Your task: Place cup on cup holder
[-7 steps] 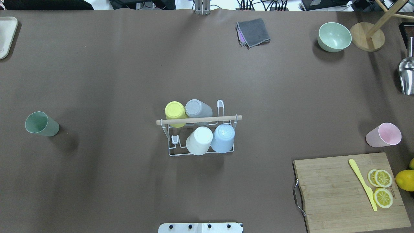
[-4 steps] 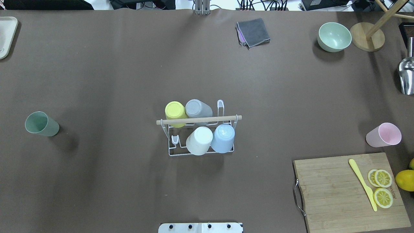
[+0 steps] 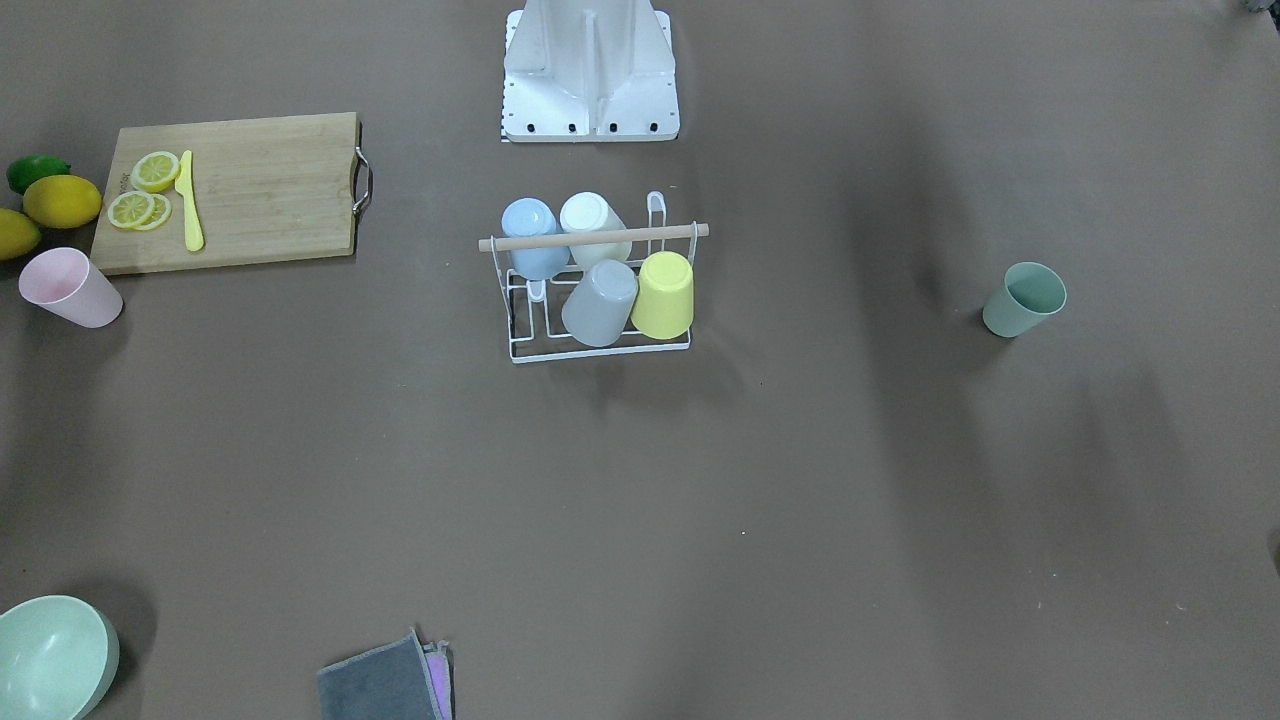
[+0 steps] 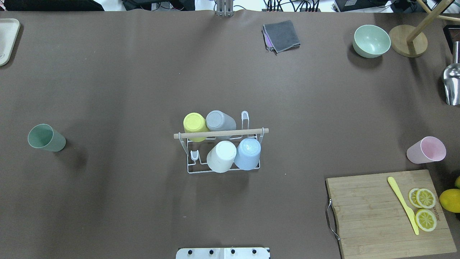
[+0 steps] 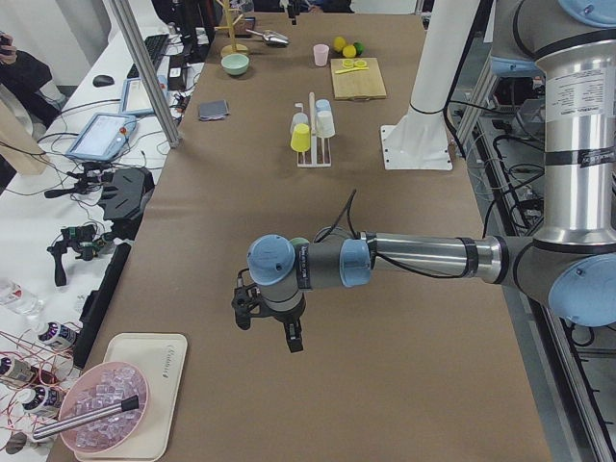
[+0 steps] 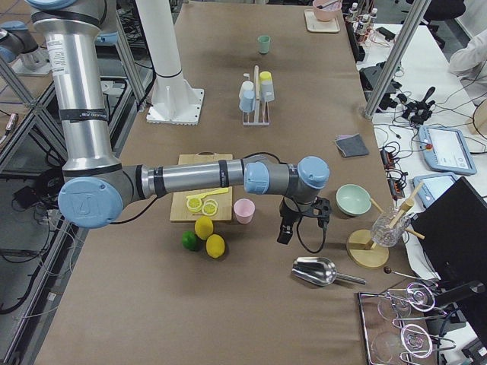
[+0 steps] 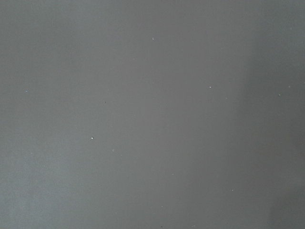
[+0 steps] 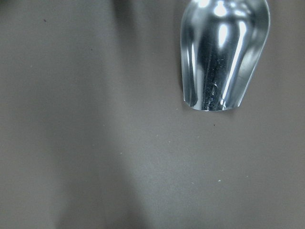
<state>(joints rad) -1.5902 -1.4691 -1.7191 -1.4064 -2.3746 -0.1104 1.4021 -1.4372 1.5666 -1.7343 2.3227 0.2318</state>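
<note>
Nothing on the desk [image 4: 143, 72] has shifted since the earlier overhead pictures. Near the left edge the green cup [image 4: 46, 137] stands upright, mouth up. The left claw [image 5: 268, 325] hangs low over the desk's left end, and I cannot tell how far it is open, but it holds nothing. The cup holder [image 4: 221, 133] stands mid-desk, well apart from both claws. It carries a yellow cup [image 4: 194, 124], a grey cup [image 4: 219, 120], a white cup [image 4: 222, 155] and a blue cup [image 4: 248, 153], all upside down, and two prongs are bare. Near the right edge the pink cup [image 4: 426, 150] stands just beyond the cutting board [image 4: 370, 212]. The right claw [image 6: 303, 226] hovers near that cup, with the metal scoop [image 8: 224, 52] close by; its opening cannot be told either.
</note>
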